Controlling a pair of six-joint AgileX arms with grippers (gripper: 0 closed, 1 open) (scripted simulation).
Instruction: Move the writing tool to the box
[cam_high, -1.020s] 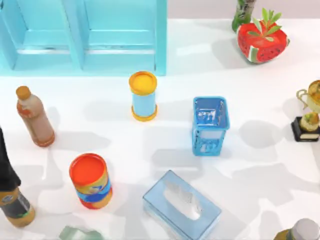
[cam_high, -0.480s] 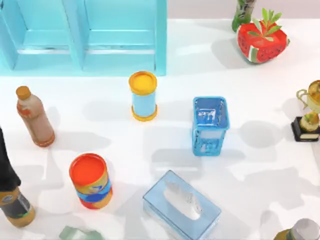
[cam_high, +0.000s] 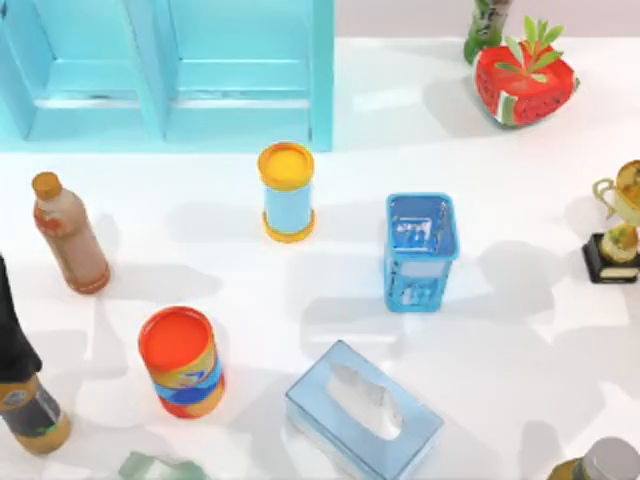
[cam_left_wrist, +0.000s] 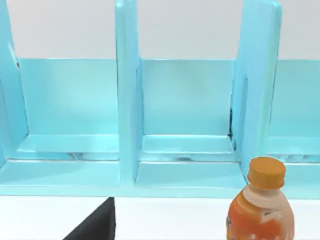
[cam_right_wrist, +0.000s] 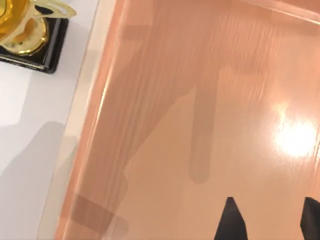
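The writing tool is hidden from view. The box (cam_high: 421, 250) is blue, open-topped and mesh-walled, and stands upright right of the table's middle. My right gripper (cam_right_wrist: 270, 220) is open, its two black fingertips (cam_right_wrist: 230, 222) apart with nothing between them. It hangs over a rimmed wooden tray at the table's right edge, near the gold trophy (cam_right_wrist: 27, 30). A dark part of my left gripper (cam_left_wrist: 95, 227) shows low in the left wrist view, facing the light-blue shelf (cam_left_wrist: 185, 105) and an orange-capped bottle (cam_left_wrist: 260, 207).
A blue tissue box (cam_high: 363, 410), a red-lidded can (cam_high: 181, 362) and a yellow-lidded blue can (cam_high: 287, 192) stand on the table. Bottles stand at the left (cam_high: 68, 233), front left (cam_high: 25, 390) and front right (cam_high: 600, 462). A trophy (cam_high: 618, 225) and a watermelon planter (cam_high: 524, 78) are at the right.
The arm shadows on the right half of the table have shifted and thinned. None of the objects on the table has moved.
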